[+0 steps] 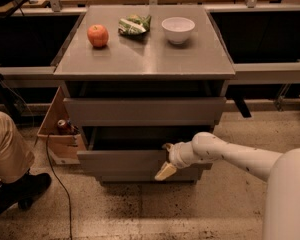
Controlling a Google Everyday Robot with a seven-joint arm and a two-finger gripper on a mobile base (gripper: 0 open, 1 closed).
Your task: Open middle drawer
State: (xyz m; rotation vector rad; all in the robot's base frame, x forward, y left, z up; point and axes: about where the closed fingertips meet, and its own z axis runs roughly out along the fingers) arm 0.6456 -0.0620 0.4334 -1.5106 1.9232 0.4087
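The middle drawer point(120, 160) is a plain grey flat front in the grey cabinet, pulled out toward me, with a dark gap above it. Its inside is in shadow. The top drawer front point(145, 111) sits above it, and a strip of the bottom drawer point(140, 177) shows below. My gripper point(166, 160) is at the top edge of the middle drawer front, right of its centre, with a beige tip hanging down over the front face. My white arm point(230, 154) reaches in from the right.
On the cabinet top point(145, 59) lie a red apple point(97, 35), a green chip bag point(133, 25) and a white bowl point(178, 29). A cardboard box with a can point(60, 131) stands left of the cabinet. A person's leg and shoe point(10, 159) and a floor cable point(60, 184) are at the left.
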